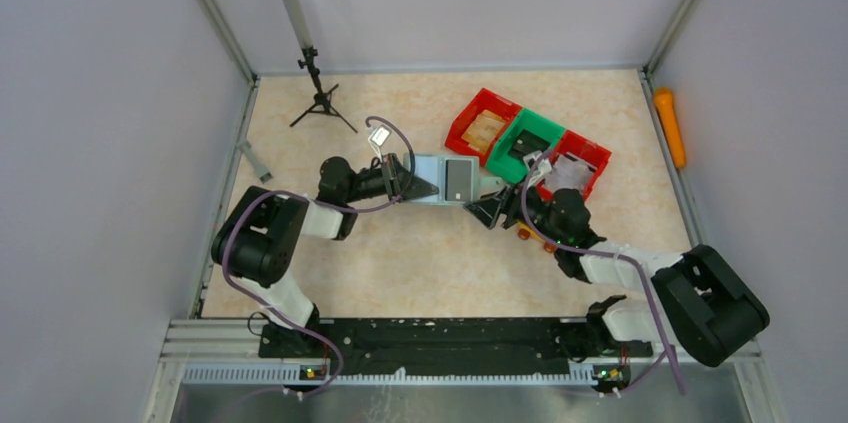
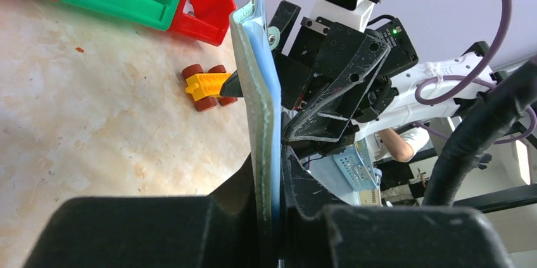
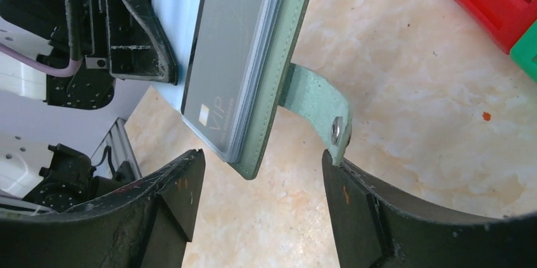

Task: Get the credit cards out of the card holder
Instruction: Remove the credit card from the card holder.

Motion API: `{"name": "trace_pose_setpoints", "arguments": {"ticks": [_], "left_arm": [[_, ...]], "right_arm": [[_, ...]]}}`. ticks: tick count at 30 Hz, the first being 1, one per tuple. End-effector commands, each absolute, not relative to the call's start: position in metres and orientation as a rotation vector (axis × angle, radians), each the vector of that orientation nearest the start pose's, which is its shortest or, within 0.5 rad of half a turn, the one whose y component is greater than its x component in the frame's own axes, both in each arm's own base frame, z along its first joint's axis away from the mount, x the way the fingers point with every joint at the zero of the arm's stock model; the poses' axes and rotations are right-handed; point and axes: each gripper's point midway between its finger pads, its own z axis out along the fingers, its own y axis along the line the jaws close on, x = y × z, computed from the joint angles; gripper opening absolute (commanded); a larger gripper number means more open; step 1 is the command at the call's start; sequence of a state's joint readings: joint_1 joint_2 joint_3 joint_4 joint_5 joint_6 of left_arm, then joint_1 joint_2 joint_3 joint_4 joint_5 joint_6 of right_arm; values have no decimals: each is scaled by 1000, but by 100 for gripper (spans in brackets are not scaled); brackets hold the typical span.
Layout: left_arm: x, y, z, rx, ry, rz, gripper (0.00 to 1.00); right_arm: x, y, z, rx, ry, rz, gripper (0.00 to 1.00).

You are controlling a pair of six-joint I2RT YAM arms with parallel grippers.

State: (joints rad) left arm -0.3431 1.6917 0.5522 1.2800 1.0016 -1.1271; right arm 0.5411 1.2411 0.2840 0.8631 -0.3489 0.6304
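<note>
The card holder (image 1: 432,179) is grey-green and held open above the table in my left gripper (image 1: 408,181), which is shut on its left part. In the left wrist view the holder (image 2: 255,90) stands edge-on between the jaws of my left gripper (image 2: 271,217). A dark grey card marked VIP (image 3: 228,52) tops a stack of credit cards in the holder's pocket (image 3: 293,46). It also shows from above (image 1: 459,181). My right gripper (image 3: 263,173) is open just below the holder's lower corner. The snap tab (image 3: 316,100) touches its right fingertip (image 3: 339,173).
A red bin (image 1: 480,121) holding tan cards, a green bin (image 1: 527,143) and another red bin (image 1: 580,158) stand behind the holder. A yellow toy car (image 2: 206,84) lies under the right arm. A small tripod (image 1: 318,93) stands far left. An orange marker (image 1: 669,125) lies by the right wall.
</note>
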Motion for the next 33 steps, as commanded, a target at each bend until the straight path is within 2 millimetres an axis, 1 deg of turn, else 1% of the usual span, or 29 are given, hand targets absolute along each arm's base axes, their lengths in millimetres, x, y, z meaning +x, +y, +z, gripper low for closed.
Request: {"name": "trace_pose_setpoints", "arguments": {"ticks": [1,3,4,6,9,15,21,25,28,30,31,33], "left_arm": [[267,-275,201,388,1682,-1804,0],[267,-276,200,389,1689,-1812,0],[267,-277,199,390,1692,-1819,0],[266,-278,200,394,1688,-1830,0],[265,-279,201,400,1685,-1840,0],[264,-281,200,408,1689,-1846,0],[265,-282,199,406,1694,-1842,0],[265,-282,198,406,1701,-1840,0],[264,-283,198,413,1700,-1840,0],[264,-283,198,416,1698,-1839,0],[264,-283,199,419,1696,-1838,0],[263,-283,199,420,1695,-1838,0]], "right_arm": [[265,258,178,-244,1659,1192,69],[264,258,180,-241,1646,1202,68],[262,256,182,-239,1632,1207,65],[260,253,188,-231,1601,1216,53],[257,248,196,-224,1553,1223,43],[254,247,200,-231,1535,1241,37],[251,248,202,-238,1525,1259,27],[250,249,203,-249,1520,1271,27],[248,253,203,-270,1523,1293,35],[246,257,203,-293,1525,1317,37],[245,259,203,-304,1524,1333,37],[240,264,204,-337,1514,1374,33]]}}
